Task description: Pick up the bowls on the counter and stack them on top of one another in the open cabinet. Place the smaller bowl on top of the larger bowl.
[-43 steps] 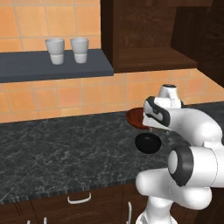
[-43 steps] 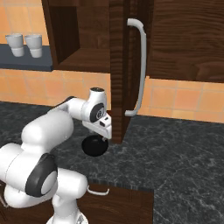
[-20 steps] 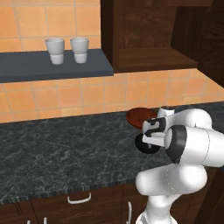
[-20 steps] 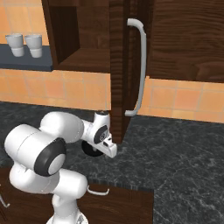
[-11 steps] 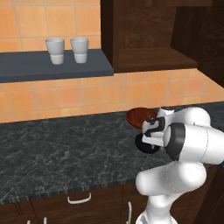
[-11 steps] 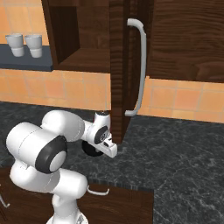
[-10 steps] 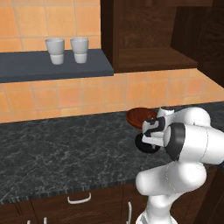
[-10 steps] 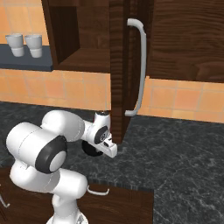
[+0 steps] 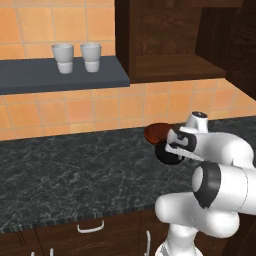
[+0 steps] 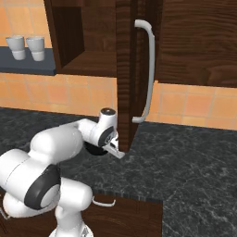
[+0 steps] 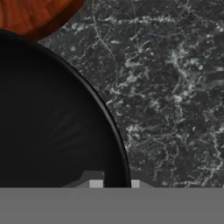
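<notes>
Fingers [image 11: 113, 183] straddle the rim of the black bowl [image 9: 166, 154], one tip inside, one outside; gap narrow, w/ the rim between. Bowl is held just above the surface [image 9: 75, 175], just near of the brown bowl [image 9: 156, 132], below the open cabinet [image 9: 170, 65]. Rim pinch likely chosen because the bowl is too wide to span. Judgement: grasp done, lift begun; black bowl should go onto the brown bowl.

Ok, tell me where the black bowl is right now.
The black bowl is held a little above the counter just in front of the brown bowl, at the gripper, whose fingertips straddle its rim in the hand view.
</notes>
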You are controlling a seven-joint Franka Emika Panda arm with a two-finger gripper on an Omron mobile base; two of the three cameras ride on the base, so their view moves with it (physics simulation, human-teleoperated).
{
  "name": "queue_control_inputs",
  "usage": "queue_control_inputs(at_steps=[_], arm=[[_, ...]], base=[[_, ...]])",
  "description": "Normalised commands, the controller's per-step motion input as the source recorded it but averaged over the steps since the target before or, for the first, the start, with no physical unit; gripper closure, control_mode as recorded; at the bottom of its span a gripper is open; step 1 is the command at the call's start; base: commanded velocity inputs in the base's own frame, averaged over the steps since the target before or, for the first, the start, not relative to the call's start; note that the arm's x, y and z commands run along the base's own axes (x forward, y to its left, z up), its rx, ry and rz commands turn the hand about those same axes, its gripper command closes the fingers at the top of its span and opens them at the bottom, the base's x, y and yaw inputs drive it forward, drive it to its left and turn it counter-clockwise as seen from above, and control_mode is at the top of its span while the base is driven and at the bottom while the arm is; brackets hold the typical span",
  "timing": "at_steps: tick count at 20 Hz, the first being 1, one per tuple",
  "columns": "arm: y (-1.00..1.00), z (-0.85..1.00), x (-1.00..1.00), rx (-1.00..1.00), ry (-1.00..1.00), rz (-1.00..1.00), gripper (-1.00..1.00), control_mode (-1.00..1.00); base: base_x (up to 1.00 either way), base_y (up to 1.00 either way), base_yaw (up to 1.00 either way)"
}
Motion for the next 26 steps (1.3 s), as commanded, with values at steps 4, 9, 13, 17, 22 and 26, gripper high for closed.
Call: queue_control_inputs(at_steps=[4,9,13,17,22,26], arm=[[-0.01,0.89,0.16,0.01,-0.20,-0.09,1.00,-1.00],[-0.05,0.37,0.82,0.00,-0.01,-0.14,1.00,-1.00],[-0.24,0.52,0.79,0.03,0.00,-0.14,1.00,-1.00],[-0.28,0.11,0.92,0.02,0.07,-0.05,1.00,-1.00],[-0.27,-0.30,0.62,-0.02,0.05,0.00,1.00,-1.00],[-0.21,-0.52,0.35,-0.05,0.03,0.00,1.00,-1.00]], base=[[0.00,0.00,0.00],[0.00,0.00,0.00],[0.00,0.00,0.00],[0.00,0.00,0.00],[0.00,0.00,0.00],[0.00,0.00,0.00]])
